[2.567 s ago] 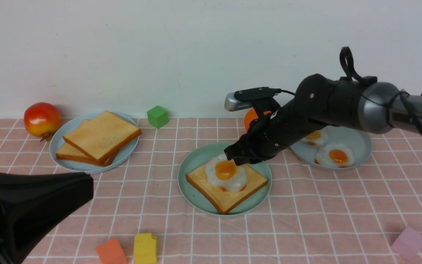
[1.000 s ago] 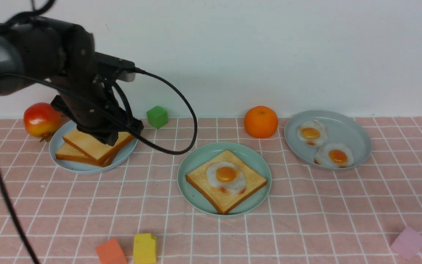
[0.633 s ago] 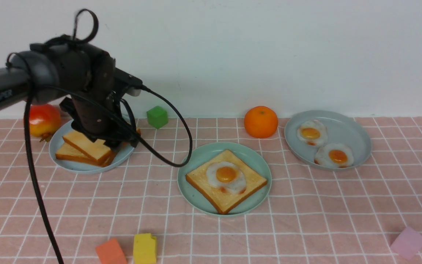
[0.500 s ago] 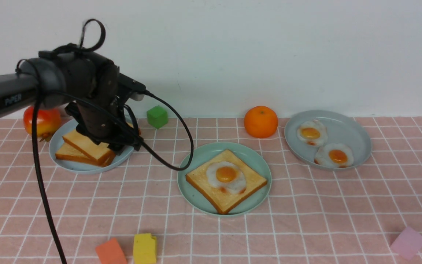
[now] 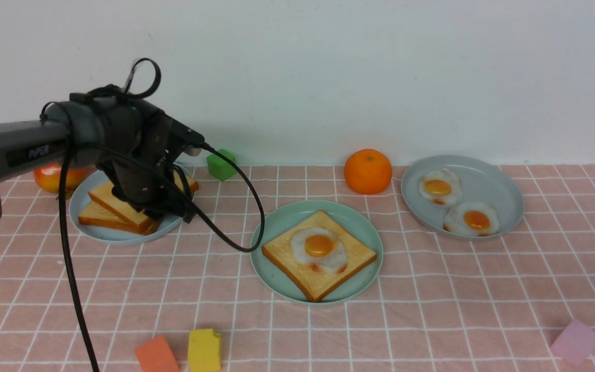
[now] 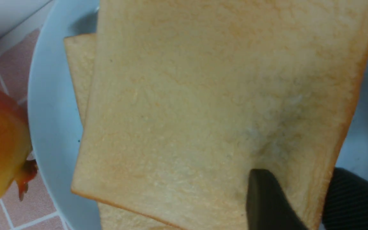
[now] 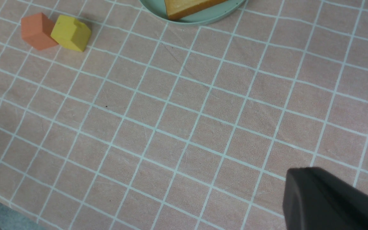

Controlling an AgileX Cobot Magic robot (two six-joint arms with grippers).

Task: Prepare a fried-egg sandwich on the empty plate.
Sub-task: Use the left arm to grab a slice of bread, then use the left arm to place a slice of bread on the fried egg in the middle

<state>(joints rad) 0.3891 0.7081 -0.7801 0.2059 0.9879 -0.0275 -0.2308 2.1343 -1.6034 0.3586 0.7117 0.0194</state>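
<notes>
Well, the fried-egg sandwich [image 5: 346, 258] is only half built: one toast slice [image 5: 323, 281] lies on the mint-green plate [image 5: 279, 227] in the middle of the bench [image 5: 432, 310], with a fried egg [image 5: 319, 247] sitting on it and no lid yet. The lid looks to be the upper slice [image 6: 203, 105] of the two stacked on the pale blue plate [image 5: 84, 206] at the far left, just beside a red fruit [image 5: 52, 175]. The left end effector [image 6: 310, 204] is down on that upper slice, one finger [image 6: 267, 201] laid on its top face and the other outside the crust, so the jaws bracket one edge. Whether they are already pinching it I cannot tell. The right end effector [image 7: 321, 198] hangs well above the bench near its front right corner, jaws drawn together, with nothing seen in it. To my eye the toast will handle as a light, fairly stiff slab with a dry, matt face that should not slip. Held by one edge it may sag or swing, so a deep bite across the crust near a corner seems the sensible hold. The egg looks glossy and loose, so I'd guess a lid that is dragged rather than lowered could push it off centre. The only writing I can read is "PIPER" on the left arm [image 5: 39, 151].
</notes>
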